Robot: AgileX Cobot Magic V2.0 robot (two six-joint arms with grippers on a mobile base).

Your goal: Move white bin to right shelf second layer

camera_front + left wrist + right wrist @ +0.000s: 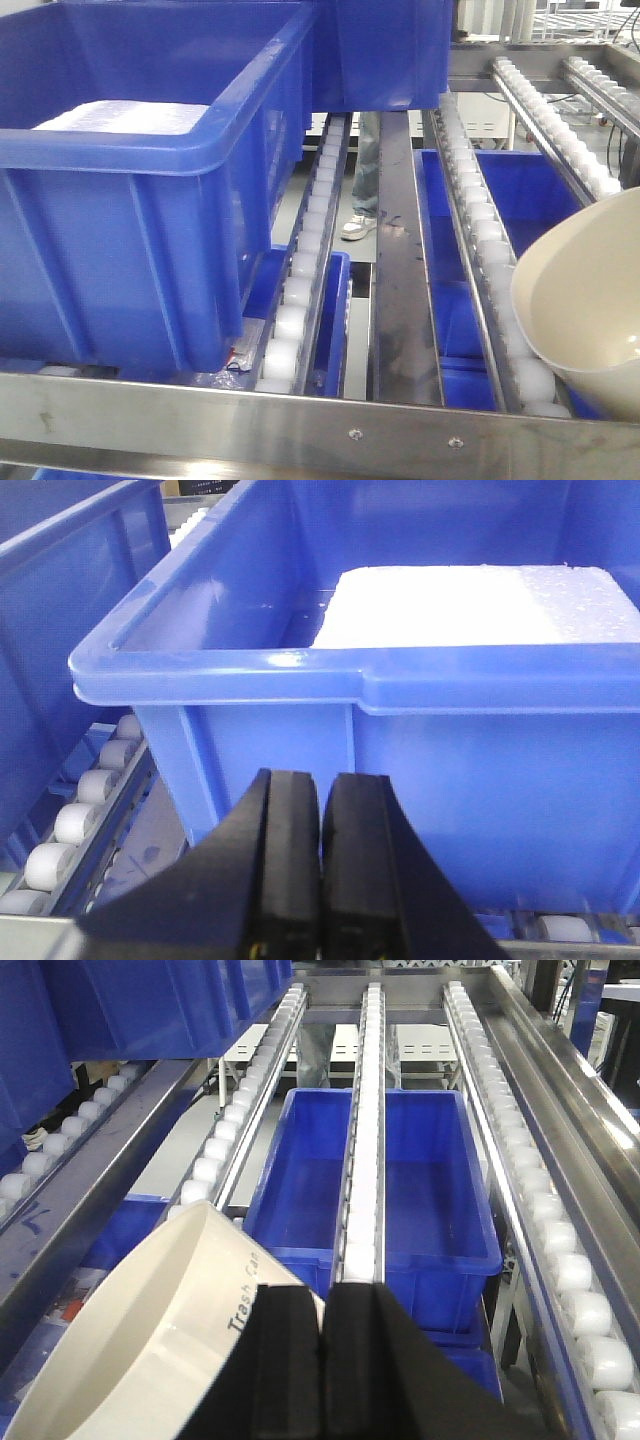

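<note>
My right hand [322, 1360] is pinched on the rim of the white bin [150, 1340], fingers pressed together over its wall. The bin hangs tilted, mouth turned sideways, just above the front rail [300, 425] of the roller shelf [480, 230], at that rail's right end over a roller track. My left hand [320, 870] is closed on nothing, just before the blue crate [450, 770], which sits on the rollers left of the bin.

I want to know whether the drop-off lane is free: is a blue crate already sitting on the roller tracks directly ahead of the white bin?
No: in the right wrist view the roller tracks ahead of the white bin are bare, and the blue crate sits below them.
</note>
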